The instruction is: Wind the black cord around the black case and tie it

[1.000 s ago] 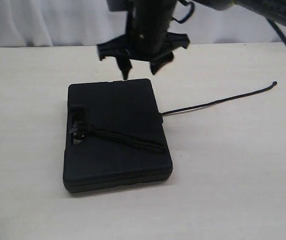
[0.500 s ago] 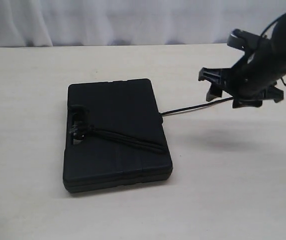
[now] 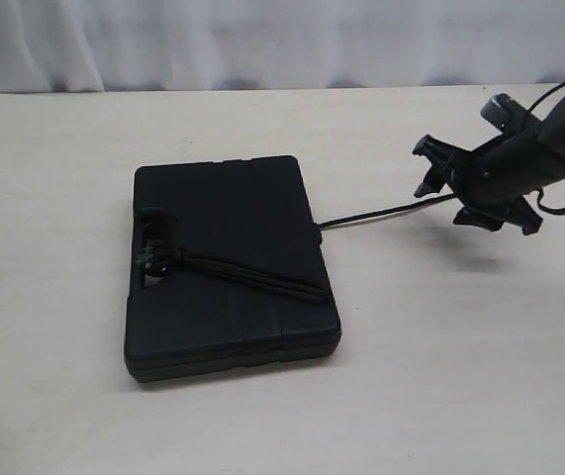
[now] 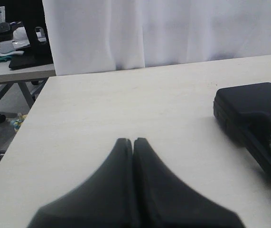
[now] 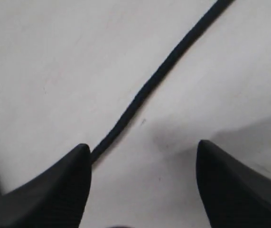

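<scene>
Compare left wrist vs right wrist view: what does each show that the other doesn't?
Left wrist only: the shut left gripper, a corner of the black case, the white curtain. Right wrist only: the open right gripper over the black cord, whose free stretch lies near one finger. Both: the pale table.

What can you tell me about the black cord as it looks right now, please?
The black cord is thin, matte and braided-looking. Its knotted end sits at the handle slot of the black case. Strands slant across the lid to its edge, then one length trails over the table to the open right gripper, passing beside one finger.
</scene>
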You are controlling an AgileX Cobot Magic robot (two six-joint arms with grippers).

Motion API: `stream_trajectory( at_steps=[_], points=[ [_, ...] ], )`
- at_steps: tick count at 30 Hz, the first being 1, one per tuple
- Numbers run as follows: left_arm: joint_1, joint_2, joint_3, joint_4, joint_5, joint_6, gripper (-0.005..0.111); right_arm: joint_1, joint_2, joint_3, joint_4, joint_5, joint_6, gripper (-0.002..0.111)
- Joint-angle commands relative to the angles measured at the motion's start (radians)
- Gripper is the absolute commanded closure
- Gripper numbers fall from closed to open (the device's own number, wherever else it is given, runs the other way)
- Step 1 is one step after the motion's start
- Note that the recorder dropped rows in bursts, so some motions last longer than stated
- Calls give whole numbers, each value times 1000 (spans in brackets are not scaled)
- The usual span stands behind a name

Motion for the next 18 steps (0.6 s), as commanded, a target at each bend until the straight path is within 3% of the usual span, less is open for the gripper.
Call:
stream_trajectory(
  at_steps=[1,9,17,18],
  points=[
    [-6,-2,3,-2,-6,0,107,-4,77,-58,51,-42,-19,47],
    [-6,-2,3,-2,-6,0,107,-4,211,-230,72,62,-21,53],
    [-6,-2,3,-2,-6,0,107,1,336,-375,72,246,-122,81],
    [-6,-2,3,-2,-6,0,107,18,364,-413,72,280,-194,90]
  ],
)
